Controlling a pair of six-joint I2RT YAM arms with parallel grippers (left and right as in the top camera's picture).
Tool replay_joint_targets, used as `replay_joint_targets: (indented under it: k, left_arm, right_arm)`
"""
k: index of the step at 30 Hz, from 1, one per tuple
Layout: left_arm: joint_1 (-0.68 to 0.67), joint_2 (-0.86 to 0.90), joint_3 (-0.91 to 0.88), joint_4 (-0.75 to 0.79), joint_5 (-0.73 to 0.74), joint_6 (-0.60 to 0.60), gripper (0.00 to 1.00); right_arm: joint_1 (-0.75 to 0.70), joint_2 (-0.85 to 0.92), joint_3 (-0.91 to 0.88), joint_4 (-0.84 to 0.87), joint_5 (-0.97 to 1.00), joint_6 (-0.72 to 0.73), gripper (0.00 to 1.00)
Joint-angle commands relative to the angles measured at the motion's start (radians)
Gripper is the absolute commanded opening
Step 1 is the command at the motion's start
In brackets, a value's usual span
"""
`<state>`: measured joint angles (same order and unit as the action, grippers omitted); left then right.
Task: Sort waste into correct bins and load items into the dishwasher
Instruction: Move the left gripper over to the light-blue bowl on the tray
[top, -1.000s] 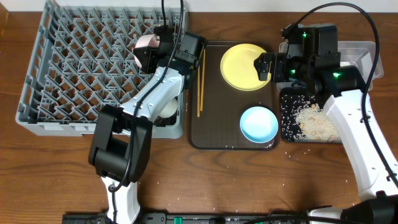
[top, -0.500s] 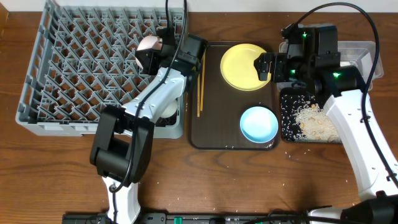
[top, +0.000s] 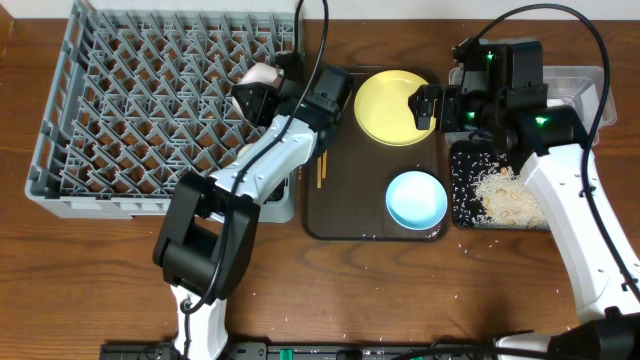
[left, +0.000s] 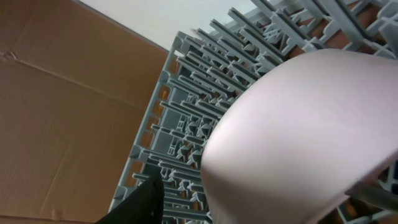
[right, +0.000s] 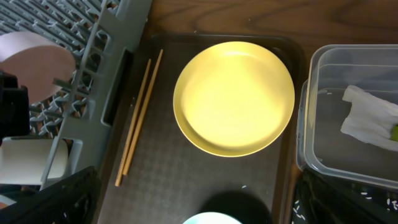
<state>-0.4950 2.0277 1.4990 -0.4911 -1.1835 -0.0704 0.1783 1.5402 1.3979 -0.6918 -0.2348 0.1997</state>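
My left gripper (top: 260, 90) is opening around the pale pink bowl (top: 258, 76), tilted over the right edge of the grey dish rack (top: 120, 110). The bowl fills the left wrist view (left: 298, 137), with rack pegs behind it. My right gripper (top: 425, 106) is open and empty above the right edge of the yellow plate (top: 390, 107). The plate (right: 234, 98), the chopsticks (right: 138, 121) and the light blue bowl (top: 416, 198) lie on the brown tray (top: 345, 215). A small white cup (right: 28, 163) stands in the rack's near right corner.
The clear tub (top: 585, 82) at the far right holds the white napkin (right: 367, 121) and the yellow-green wrapper (right: 393, 132). The black tray (top: 462, 185) in front of it holds rice scraps (top: 505, 195). Rice grains lie on the table's front.
My left gripper has carried the pale pink bowl to the right, towards the rack's right edge. The right arm has not moved.
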Motion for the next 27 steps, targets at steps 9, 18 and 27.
replay_joint_targets:
  k: [9,18,27]
  left_arm:
    - [-0.002,-0.044,0.012,-0.07,0.392,-0.006,0.47]
    - [0.001,-0.214,0.013,-0.088,0.744,-0.033,0.54]
    - [0.016,-0.392,0.012,-0.171,1.189,-0.15,0.55]
  right_arm:
    - [0.006,0.003,0.008,-0.001,0.002,-0.014,0.99]
    - [0.006,0.003,0.008,-0.001,0.002,-0.014,0.99]
    - [0.006,0.003,0.008,-0.001,0.002,-0.014,0.99]
